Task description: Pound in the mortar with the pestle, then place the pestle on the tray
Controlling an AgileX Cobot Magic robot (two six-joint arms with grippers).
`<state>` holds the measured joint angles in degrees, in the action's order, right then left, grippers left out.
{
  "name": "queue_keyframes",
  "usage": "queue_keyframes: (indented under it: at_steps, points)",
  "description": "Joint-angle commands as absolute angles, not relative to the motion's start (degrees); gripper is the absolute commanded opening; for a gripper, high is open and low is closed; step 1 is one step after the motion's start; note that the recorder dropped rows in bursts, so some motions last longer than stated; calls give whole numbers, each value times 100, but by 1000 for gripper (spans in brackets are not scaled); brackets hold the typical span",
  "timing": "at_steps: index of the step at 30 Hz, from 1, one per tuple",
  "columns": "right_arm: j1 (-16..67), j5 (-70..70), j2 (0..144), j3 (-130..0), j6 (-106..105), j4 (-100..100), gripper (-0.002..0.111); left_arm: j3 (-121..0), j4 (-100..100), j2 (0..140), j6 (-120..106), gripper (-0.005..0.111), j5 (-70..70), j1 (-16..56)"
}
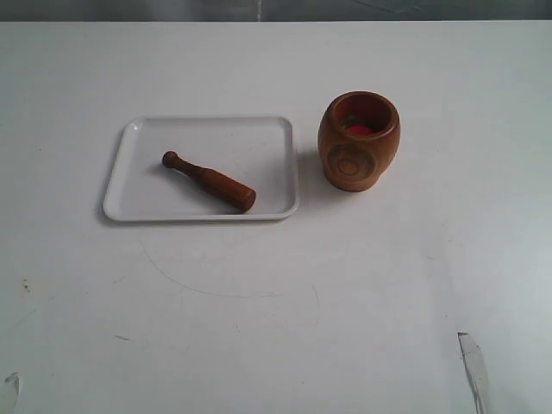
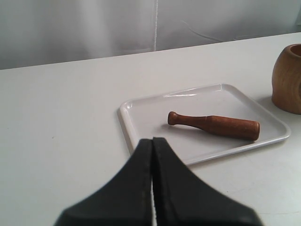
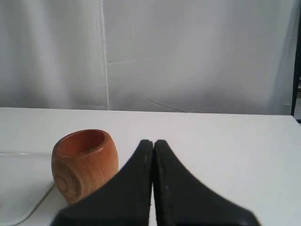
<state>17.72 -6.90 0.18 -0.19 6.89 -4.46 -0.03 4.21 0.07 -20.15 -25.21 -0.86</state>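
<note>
White tabletop (image 1: pixel 345 302) carries the tray (image 1: pixel 259 147), and the pestle (image 1: pixel 210 181) lies diagonally inside the tray. The mortar (image 1: pixel 358 142) stands upright just beside the tray. The left pincer (image 2: pixel 153 139) and the right pincer (image 3: pixel 153 142) are both clenched, empty.

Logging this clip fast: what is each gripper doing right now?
Left gripper: closed, holding nothing; the pestle lies on the tray.
Right gripper: closed, holding nothing.
</note>
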Motion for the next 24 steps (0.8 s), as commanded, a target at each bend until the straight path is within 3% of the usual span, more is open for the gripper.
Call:
queue_keyframes:
  at_steps: [1, 13, 24]
  points:
    - [1721, -490, 0, 0, -219, -33, 0, 0, 379, 0, -1968, 0, -2503, -42]
    - [958, -797, 0, 0, -338, 62, 0, 0, 379, 0, -1968, 0, -2503, -42]
    - [958, -841, 0, 0, -280, 38, 0, 0, 379, 0, -1968, 0, -2503, -42]
